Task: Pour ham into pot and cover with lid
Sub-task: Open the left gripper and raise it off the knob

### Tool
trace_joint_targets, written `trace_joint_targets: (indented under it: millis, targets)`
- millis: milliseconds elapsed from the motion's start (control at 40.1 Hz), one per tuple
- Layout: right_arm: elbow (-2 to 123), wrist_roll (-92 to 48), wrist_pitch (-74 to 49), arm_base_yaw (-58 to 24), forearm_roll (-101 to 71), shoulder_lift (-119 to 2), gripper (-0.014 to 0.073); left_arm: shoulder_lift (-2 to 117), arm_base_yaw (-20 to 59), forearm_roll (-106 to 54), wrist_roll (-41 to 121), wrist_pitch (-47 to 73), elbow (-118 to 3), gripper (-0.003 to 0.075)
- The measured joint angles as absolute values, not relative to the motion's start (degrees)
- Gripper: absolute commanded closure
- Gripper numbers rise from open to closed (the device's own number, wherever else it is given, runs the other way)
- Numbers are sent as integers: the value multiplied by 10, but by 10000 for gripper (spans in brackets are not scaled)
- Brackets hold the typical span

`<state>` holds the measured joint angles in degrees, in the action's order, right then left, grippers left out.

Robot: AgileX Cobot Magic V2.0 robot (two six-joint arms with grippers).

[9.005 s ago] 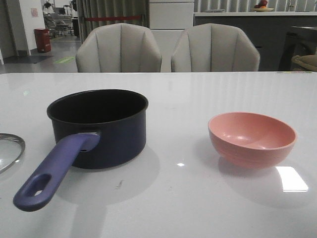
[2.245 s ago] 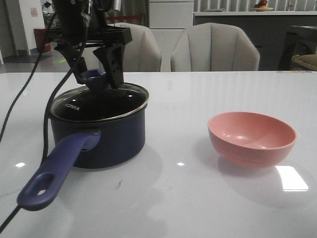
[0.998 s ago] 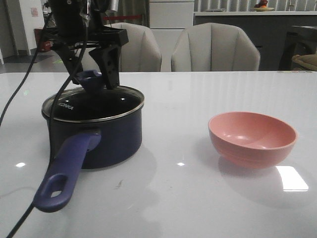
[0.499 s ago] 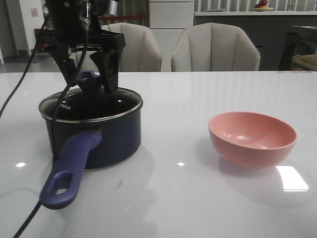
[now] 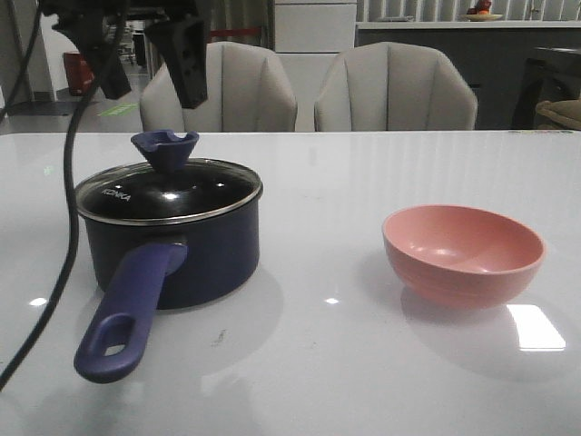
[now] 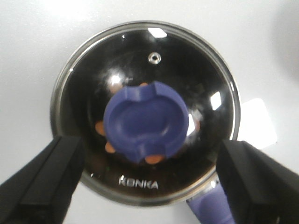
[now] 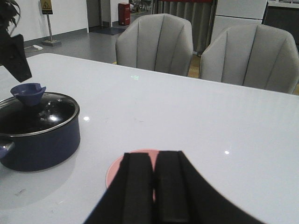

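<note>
The navy pot (image 5: 209, 250) stands at the table's left, its purple handle (image 5: 127, 304) pointing to the front. The glass lid (image 5: 213, 186) rests on its rim, blue knob (image 5: 164, 150) up; the lid also shows in the left wrist view (image 6: 196, 79). Orange ham chunks (image 6: 99, 127) show through the glass round the knob (image 6: 145, 121). My left gripper (image 5: 150, 77) is open and empty, above the knob and apart from it; its fingers (image 6: 42, 182) flank the pot in the left wrist view. My right gripper (image 7: 155, 163) is shut and empty in front of the pink bowl (image 7: 119, 168).
The empty pink bowl (image 5: 463, 252) stands at the table's right. Two beige chairs (image 5: 395, 86) stand behind the far edge. A black cable (image 5: 54, 272) hangs from the left arm past the pot's left side.
My left gripper has let go of the lid's knob and risen straight up. The lid stays on the pot, which stands still after sliding left earlier.
</note>
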<state>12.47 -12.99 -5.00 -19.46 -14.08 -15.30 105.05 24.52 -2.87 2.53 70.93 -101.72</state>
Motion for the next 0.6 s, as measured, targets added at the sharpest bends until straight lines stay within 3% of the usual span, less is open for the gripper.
trace_joint_targets:
  millis: [599]
  targets:
    - [125, -130, -50, -195, -141, -153, 434, 679, 194, -27, 25, 547, -638, 139]
